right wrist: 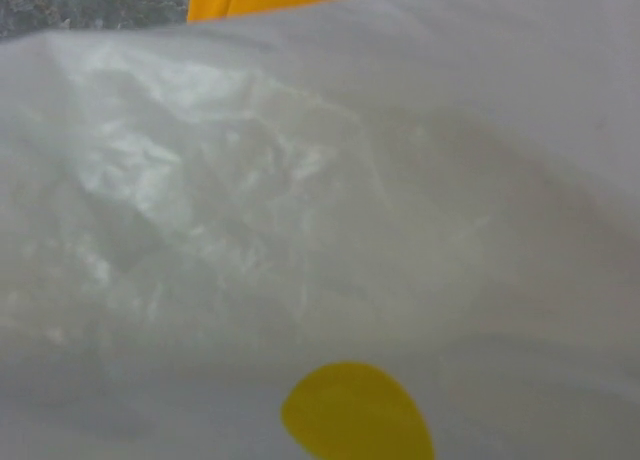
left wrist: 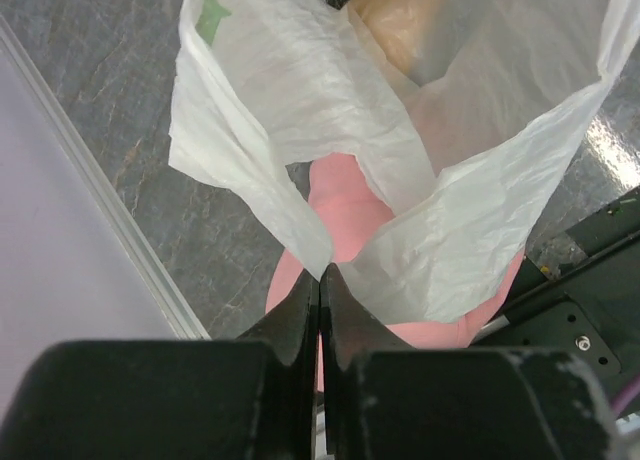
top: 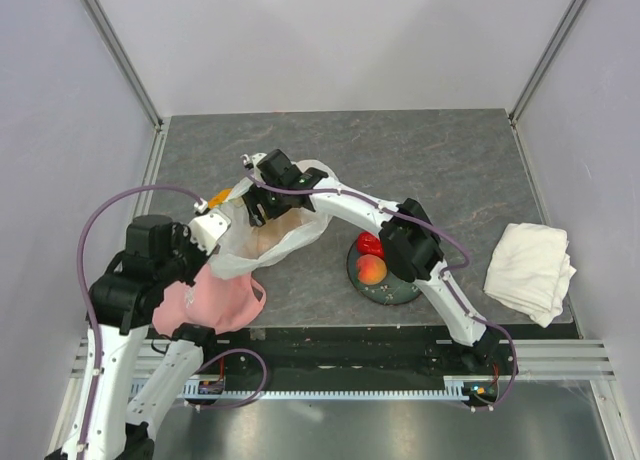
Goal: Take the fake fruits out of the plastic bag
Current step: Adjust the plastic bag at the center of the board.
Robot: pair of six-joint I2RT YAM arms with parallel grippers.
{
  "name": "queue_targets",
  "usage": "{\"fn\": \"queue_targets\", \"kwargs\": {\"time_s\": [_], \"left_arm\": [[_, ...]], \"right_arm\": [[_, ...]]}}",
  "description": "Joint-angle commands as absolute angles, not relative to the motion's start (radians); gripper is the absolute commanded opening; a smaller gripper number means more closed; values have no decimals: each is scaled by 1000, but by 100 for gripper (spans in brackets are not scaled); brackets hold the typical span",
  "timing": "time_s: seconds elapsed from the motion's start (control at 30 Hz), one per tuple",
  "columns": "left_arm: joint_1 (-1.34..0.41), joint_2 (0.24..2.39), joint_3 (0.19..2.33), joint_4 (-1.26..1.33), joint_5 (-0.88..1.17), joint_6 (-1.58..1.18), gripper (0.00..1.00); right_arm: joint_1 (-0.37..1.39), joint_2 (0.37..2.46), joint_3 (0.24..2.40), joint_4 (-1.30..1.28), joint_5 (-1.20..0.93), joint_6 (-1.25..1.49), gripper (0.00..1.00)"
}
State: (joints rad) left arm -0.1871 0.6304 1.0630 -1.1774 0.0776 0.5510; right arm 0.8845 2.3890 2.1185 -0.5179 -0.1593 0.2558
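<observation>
- bag (top: 262, 242): thin translucent white plastic, crinkled
- fruits (top: 371, 270): glossy plastic
- bench (top: 420, 160): matt grey, stone-veined
- towel (top: 530, 272): soft white cloth
- rail (top: 400, 392) at near edge: ribbed bare metal

left pincer (left wrist: 320, 290) jaws pressed together, pinching a rim fold of the plastic bag (left wrist: 300, 90); bag fans up and out from the pinch in two crinkled translucent white flaps, mouth gaping between them; green print (left wrist: 210, 18) on the top-left flap; tan shape (left wrist: 395, 30) shows through the film at the top, can't tell what it is; pink thing (left wrist: 345, 195) lies under the bag, just past the fingertips; grey marbled worktop (left wrist: 100, 110) below; metal rail (left wrist: 110, 195) along its left edge; black frame (left wrist: 590, 320) lower right
</observation>
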Motion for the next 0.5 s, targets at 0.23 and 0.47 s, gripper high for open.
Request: {"fn": "queue_targets", "kwargs": {"time_s": [0.23, 0.47], "left_arm": [[-184, 701, 1088, -1045, 187, 523, 4], [-184, 701, 1163, -1040, 225, 477, 2]], "right_arm": [[890, 2422, 2191, -488, -97, 296, 84], [907, 2447, 2203, -497, -63, 325, 81]]}}
